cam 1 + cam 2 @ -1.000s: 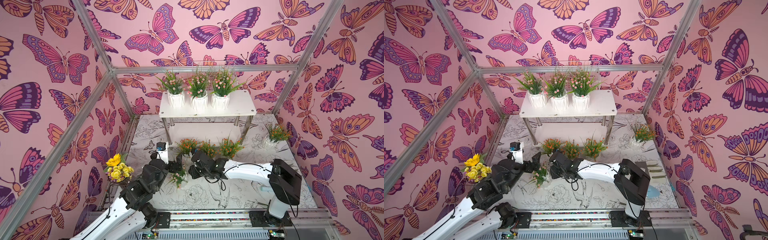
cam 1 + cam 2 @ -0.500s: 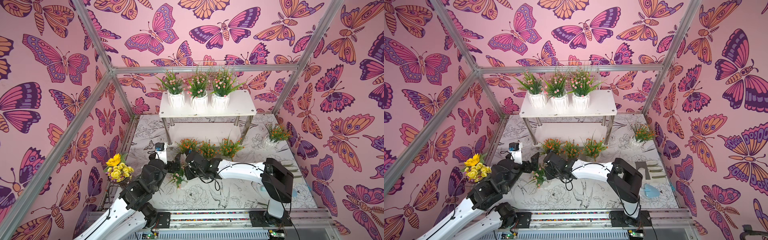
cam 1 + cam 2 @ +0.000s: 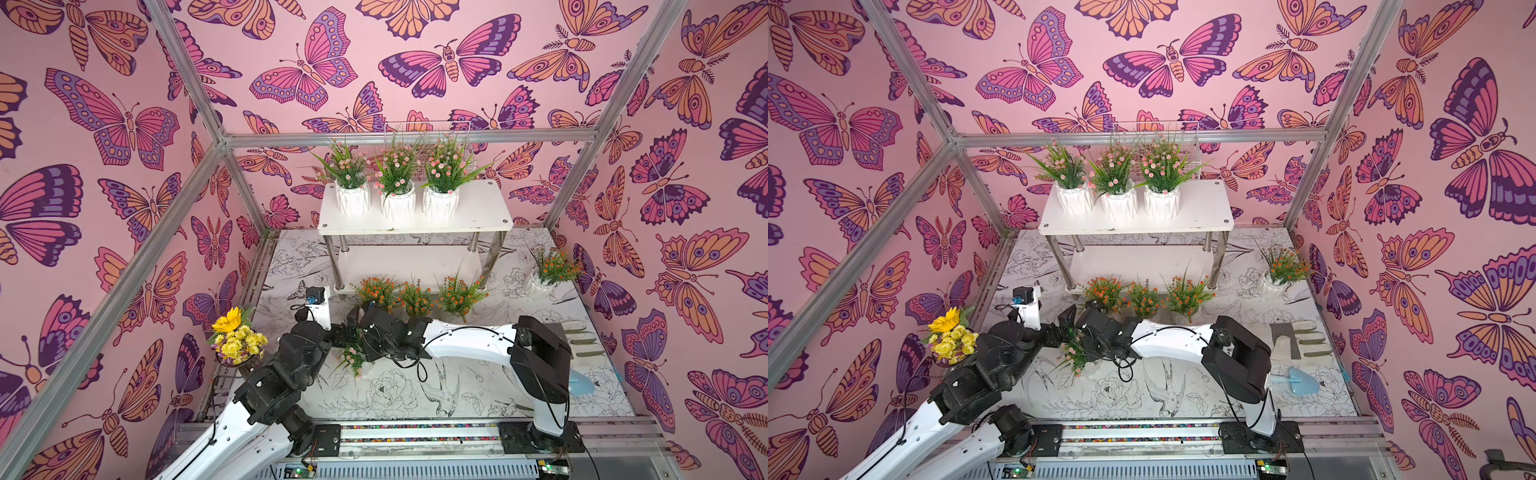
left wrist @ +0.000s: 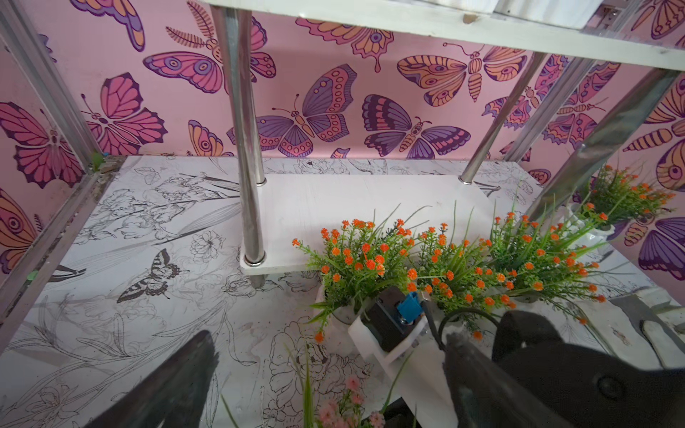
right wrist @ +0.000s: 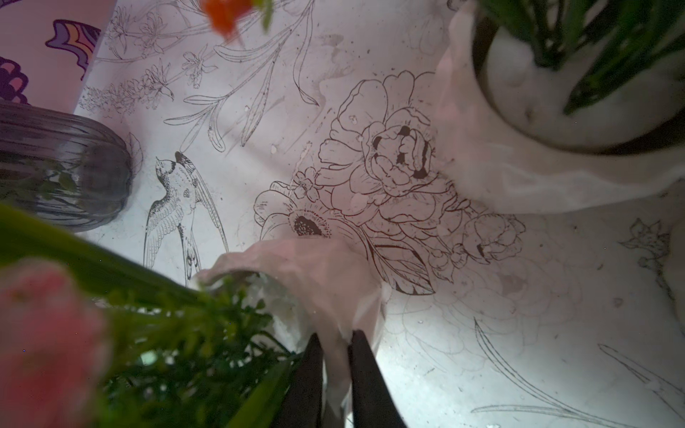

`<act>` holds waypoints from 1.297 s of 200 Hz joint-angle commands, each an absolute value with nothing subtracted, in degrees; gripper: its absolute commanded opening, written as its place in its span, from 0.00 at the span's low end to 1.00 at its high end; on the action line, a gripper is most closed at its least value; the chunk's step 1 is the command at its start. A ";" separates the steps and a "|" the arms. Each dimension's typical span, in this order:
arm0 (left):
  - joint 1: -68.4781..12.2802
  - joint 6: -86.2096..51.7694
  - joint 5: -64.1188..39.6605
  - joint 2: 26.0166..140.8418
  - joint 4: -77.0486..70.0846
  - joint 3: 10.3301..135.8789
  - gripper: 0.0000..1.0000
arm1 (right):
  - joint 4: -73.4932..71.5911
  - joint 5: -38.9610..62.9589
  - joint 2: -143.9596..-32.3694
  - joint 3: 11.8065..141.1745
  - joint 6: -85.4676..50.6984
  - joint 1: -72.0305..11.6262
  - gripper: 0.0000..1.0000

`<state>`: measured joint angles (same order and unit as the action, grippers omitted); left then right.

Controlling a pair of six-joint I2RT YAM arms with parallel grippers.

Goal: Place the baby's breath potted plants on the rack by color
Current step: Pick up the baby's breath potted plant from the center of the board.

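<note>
Pots in a top view: three pink plants (image 3: 397,178) fill the left of the top tier of the rack (image 3: 482,216), leaving its right end bare. The fourth pink plant (image 3: 353,359) sits on the surface (image 3: 415,399) between my two hands, with three orange plants (image 3: 415,297) in a row between it and the rack, so I judge it must go up and over them.

From the left wrist, my left hand (image 4: 330,339) stands wide apart over that plant's flowers, holding nothing.

From the right wrist, my right hand (image 5: 335,339) is clamped on its pot's rim, one finger seemingly inside, one outside. Thin plastic looks slick and bendable; the sprigs are soft, so the rim is the place. A glass vase (image 5: 63,166) stands near.
</note>
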<state>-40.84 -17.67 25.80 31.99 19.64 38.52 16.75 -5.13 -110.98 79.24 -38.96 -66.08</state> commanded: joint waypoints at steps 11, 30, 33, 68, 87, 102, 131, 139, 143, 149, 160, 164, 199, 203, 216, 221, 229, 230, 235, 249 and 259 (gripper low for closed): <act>-40.63 -18.32 25.06 31.13 19.86 37.60 0.97 | 21.27 -9.02 -113.58 81.74 -39.18 -67.33 0.15; -40.52 -18.36 25.14 31.19 19.84 37.33 0.97 | 22.58 -9.81 -114.20 82.61 -39.29 -67.41 0.13; -40.52 -18.40 25.14 31.18 19.85 37.34 0.97 | 22.80 -9.96 -114.25 82.66 -39.17 -67.48 0.12; -40.52 -18.20 25.18 31.14 19.86 37.31 0.97 | 25.11 -11.54 -114.29 83.61 -38.26 -67.51 0.01; -40.43 -18.02 25.31 31.11 19.81 37.45 0.97 | 26.04 -11.92 -113.47 83.87 -37.40 -67.53 0.00; -40.43 -18.00 25.31 31.07 19.86 37.68 0.97 | 27.04 -12.14 -112.10 83.96 -36.51 -67.50 0.00; -40.43 -17.76 25.49 30.94 19.86 37.76 0.97 | 29.43 -11.88 -108.18 83.22 -34.74 -67.20 0.00; -40.43 -17.81 25.58 30.94 19.86 37.75 0.97 | 30.00 -11.77 -106.81 82.56 -34.55 -67.00 0.00; -40.43 -17.77 25.58 30.96 19.82 37.78 0.97 | 30.03 -11.78 -106.04 81.94 -34.42 -66.89 0.00; -40.42 -17.69 25.73 31.02 19.71 37.65 0.97 | 29.91 -11.59 -104.86 80.95 -34.37 -66.69 0.00; -40.34 -17.67 25.88 31.11 19.69 37.64 0.97 | 30.19 -11.16 -102.67 79.28 -34.44 -66.20 0.00; -40.34 -17.66 25.92 31.16 19.64 37.62 0.97 | 30.23 -11.01 -101.88 78.60 -34.50 -66.00 0.00; -40.34 -17.54 25.80 31.54 19.22 37.51 0.97 | 31.24 -11.58 -94.99 73.28 -34.88 -64.54 0.00; -40.27 -17.59 25.77 31.60 19.19 37.48 0.97 | 31.48 -11.66 -94.47 72.74 -35.02 -64.37 0.00; -40.29 -17.66 25.73 31.72 19.08 37.35 0.97 | 31.86 -11.52 -92.55 70.75 -35.61 -63.66 0.00; -40.27 -17.75 25.67 31.74 19.07 37.33 0.97 | 32.05 -11.47 -91.77 69.95 -35.73 -63.40 0.00; -40.25 -17.83 25.62 31.73 19.07 37.20 0.97 | 32.20 -11.51 -90.53 68.52 -36.09 -62.83 0.00; -40.25 -17.84 25.64 31.73 19.07 37.14 0.97 | 32.18 -11.51 -90.48 68.32 -36.15 -62.79 0.00; -40.26 -17.89 25.66 31.73 18.92 37.08 0.97 | 32.03 -11.24 -88.65 67.34 -36.36 -62.32 0.00; -40.25 -17.84 25.64 31.88 18.65 36.91 0.97 | 31.68 -10.32 -85.39 64.71 -36.57 -60.99 0.00; -40.20 -17.84 25.51 32.06 18.43 36.82 0.97 | 32.38 -9.84 -83.14 63.59 -36.39 -59.99 0.00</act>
